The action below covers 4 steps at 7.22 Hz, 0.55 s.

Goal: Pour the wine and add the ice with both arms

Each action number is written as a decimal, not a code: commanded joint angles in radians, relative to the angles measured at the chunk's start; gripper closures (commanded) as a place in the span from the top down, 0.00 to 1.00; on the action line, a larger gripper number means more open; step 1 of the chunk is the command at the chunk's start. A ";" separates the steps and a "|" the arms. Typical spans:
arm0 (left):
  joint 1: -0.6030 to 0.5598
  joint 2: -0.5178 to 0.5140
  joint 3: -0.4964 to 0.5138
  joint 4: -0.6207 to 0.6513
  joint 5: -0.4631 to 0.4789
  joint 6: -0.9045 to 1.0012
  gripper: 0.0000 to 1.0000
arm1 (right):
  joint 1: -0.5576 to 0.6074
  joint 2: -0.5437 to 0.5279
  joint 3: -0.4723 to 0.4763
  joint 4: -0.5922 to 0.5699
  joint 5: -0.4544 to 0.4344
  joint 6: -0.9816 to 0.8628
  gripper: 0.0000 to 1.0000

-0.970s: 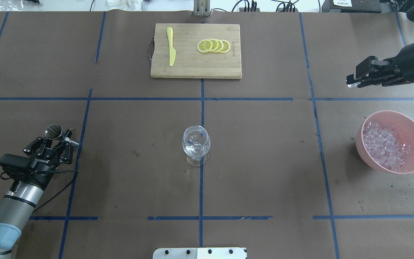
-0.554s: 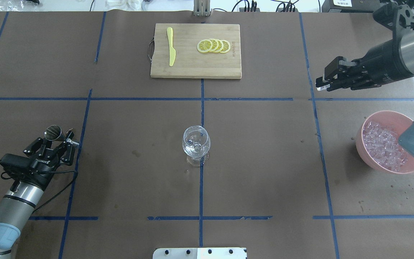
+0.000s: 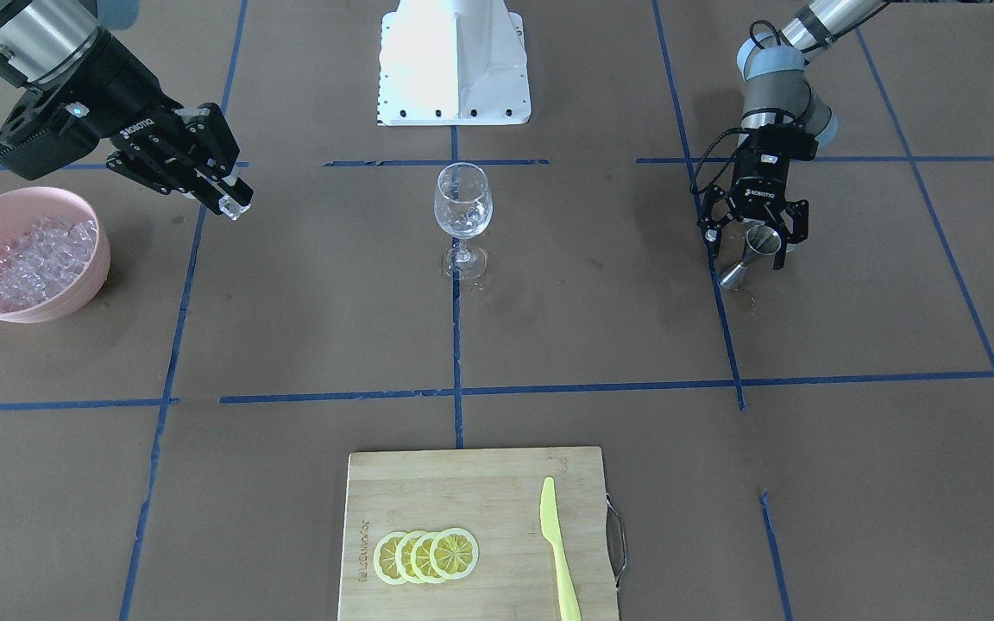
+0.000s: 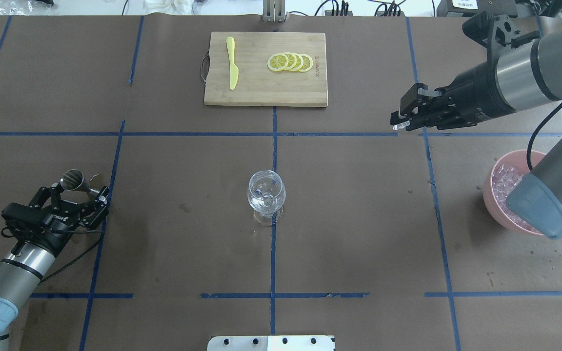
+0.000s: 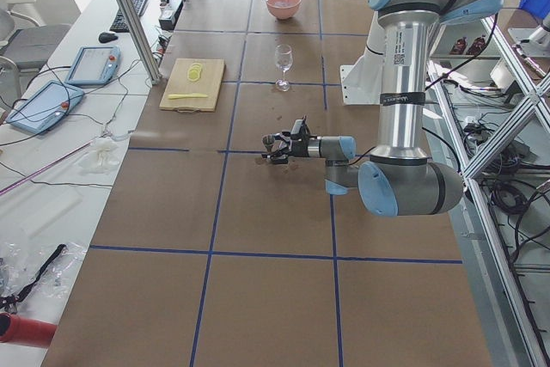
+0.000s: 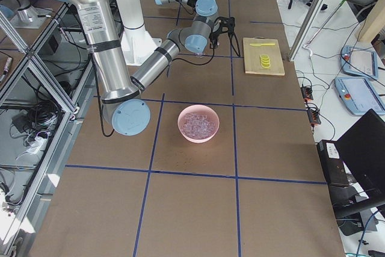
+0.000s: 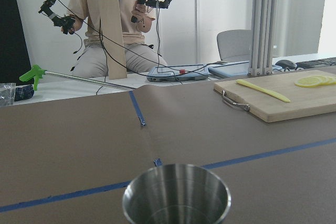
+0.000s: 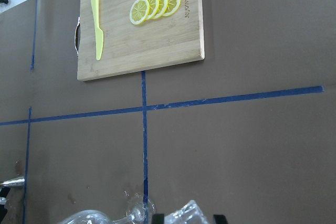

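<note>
Right pincer (image 3: 229,200) has swung in from over by the pink bowl (image 3: 74,293), pinching one ice cube (image 3: 232,208); front view: wine glass (image 3: 462,207) stands well apart toward the robot's left of it, spare ice (image 3: 31,254) back in the bowl. Overhead: glass also lies nearer the robot than the cube; left pincer (image 4: 78,191) straddles the jigger (image 4: 72,179), can't tell if it's gripping.

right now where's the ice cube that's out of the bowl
The ice cube is pinched in the right gripper, on the overhead view's right side, between the pink bowl and the wine glass, nearer the bowl.
</note>
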 commanded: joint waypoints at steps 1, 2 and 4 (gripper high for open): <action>-0.003 0.062 -0.059 0.010 -0.076 0.001 1.00 | -0.013 0.021 0.000 0.000 -0.004 0.016 0.00; -0.003 0.106 -0.109 0.030 -0.107 -0.001 1.00 | -0.019 0.021 0.000 0.000 -0.004 0.016 0.00; -0.003 0.246 -0.235 0.079 -0.200 -0.015 1.00 | -0.058 0.041 -0.008 0.000 -0.033 0.016 0.00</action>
